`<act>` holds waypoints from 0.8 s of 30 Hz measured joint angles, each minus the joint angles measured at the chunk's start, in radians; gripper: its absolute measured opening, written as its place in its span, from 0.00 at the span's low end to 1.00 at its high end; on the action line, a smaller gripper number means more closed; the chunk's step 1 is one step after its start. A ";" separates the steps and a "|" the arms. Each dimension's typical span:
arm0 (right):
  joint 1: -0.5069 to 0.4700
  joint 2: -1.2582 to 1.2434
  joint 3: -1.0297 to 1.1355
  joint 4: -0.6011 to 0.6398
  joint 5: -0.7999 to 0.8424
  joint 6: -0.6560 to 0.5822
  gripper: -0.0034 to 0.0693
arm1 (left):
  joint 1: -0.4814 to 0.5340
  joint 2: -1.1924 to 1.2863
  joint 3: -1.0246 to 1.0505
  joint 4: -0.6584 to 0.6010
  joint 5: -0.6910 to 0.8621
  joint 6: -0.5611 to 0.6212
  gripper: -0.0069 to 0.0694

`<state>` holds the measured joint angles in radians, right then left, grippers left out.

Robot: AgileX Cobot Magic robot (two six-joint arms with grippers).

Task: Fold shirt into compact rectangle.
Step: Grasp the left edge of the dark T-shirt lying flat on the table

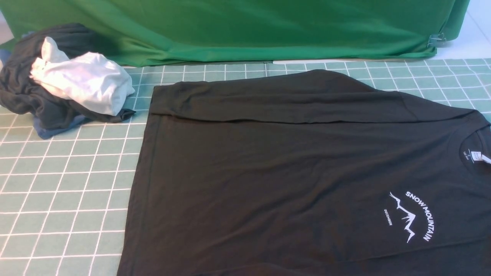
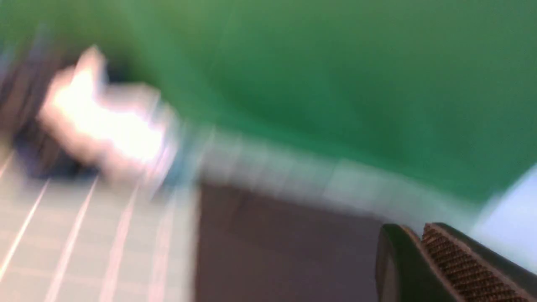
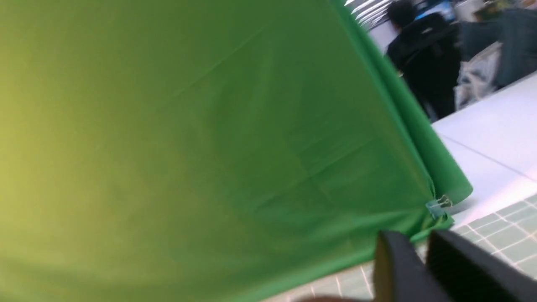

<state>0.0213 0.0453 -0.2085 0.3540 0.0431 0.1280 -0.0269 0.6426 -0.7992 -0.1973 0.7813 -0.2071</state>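
Front view: the shirt (image 1: 291,172) lay flat and print-up on the gridded tabletop (image 1: 69,184). Its collar (image 1: 477,149) pointed to the robot's right and its hem to the left. The far long side was turned in over the body as a band (image 1: 268,103), which left a far edge that bulged in the middle and slanted in toward the collar. We read this as the first lengthwise fold of the rectangle. The near side ran out of the frame, so we could not say whether it was folded.

A white garment (image 1: 84,82) sat on a dark bundle (image 1: 23,88) at the far left, apart from the shirt. We judged that it was parked there to keep the folding area free. A green backdrop (image 1: 245,27) closed off the far end of the tabletop.

Neither arm appeared in the front view. In the blurred left wrist view, the left gripper (image 2: 413,235) had its fingers closed together on nothing, above a dark patch that was probably the shirt. In the right wrist view, the right gripper (image 3: 415,241) held nothing. A narrow slit showed between its fingers, and we could not tell whether it was fully closed. Both wrist views faced the backdrop, so we judged that the grippers were clear of the cloth. The shirt therefore rested under its own weight alone.
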 joint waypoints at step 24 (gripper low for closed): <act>0.019 0.820 -0.637 -0.007 0.788 -0.427 0.08 | -0.513 0.568 0.176 -0.028 0.082 0.013 0.09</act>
<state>0.0399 0.8649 -0.8451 0.3469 0.8309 -0.2994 -0.5400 1.2104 -0.6231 -0.2250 0.8630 -0.1943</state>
